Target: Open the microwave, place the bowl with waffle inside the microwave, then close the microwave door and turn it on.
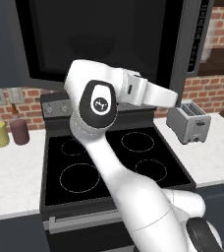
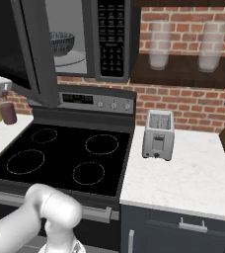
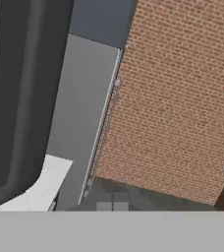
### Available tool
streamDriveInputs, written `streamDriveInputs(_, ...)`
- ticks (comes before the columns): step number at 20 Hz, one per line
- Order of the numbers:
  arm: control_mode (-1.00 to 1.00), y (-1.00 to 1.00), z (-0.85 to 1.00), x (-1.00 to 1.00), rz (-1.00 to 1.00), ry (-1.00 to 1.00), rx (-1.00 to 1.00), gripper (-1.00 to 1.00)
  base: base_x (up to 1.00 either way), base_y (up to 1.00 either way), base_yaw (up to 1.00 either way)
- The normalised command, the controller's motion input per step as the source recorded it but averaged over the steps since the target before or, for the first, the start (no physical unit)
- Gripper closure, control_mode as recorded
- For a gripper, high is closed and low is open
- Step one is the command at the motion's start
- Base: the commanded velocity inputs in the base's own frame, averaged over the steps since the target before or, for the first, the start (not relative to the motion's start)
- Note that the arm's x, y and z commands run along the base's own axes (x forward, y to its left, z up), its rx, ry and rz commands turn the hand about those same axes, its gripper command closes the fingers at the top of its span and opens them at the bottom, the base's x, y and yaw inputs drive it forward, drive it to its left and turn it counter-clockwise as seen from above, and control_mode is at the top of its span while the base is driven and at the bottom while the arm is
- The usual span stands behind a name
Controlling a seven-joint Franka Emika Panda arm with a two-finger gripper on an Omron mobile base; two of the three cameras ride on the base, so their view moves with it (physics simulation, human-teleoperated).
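Hand view showed the gripper [image 3: 112,206] with its two dark tips pressed together and nothing between them, looking past the dark rounded edge of the microwave door [image 3: 15,98] toward the brick wall [image 3: 182,98]. From the left base camera the forearm reached out under the raised, swung-out door, so the closed hand seemed to be just beside the door's lower edge, though actual contact could not be made out. Further out, in the right base camera, the microwave [image 2: 112,39] stood open, its door's long axis running horizontally and its free end swung toward the robot. The bowl [image 2: 61,43] sat upright on the turntable inside the cavity; the waffle was hidden below its rim. By that look, opening and placing were done; pushing the door shut and pressing the keypad [image 2: 109,37] were left.
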Motion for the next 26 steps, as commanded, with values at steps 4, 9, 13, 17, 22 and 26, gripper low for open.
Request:
streamDriveInputs(4, -1.0, -0.01, 0.0, 0.81, 0.83, 0.05, 0.16, 1.0, 0.0, 0.0, 0.0)
streamDriveInputs(9, -1.0, -0.14, 0.0, 1.0, 0.55, 0.22, 0.25, 1.0, 0.0, 0.0, 0.0)
streamDriveInputs(13, -1.0, -0.44, -0.13, 1.0, 0.33, 0.16, 0.11, 1.0, 0.0, 0.0, 0.0)
streamDriveInputs(17, -1.0, -0.38, -0.5, 1.0, 0.28, 0.05, 0.0, 1.0, 0.0, 0.0, 0.0)
streamDriveInputs(22, -1.0, -0.11, -0.74, 1.0, 0.23, 0.0, -0.04, 1.0, 0.0, 0.0, 0.0)
streamDriveInputs(26, -1.0, -0.01, -0.81, 1.0, 0.19, 0.0, -0.09, 1.0, 0.0, 0.0, 0.0)
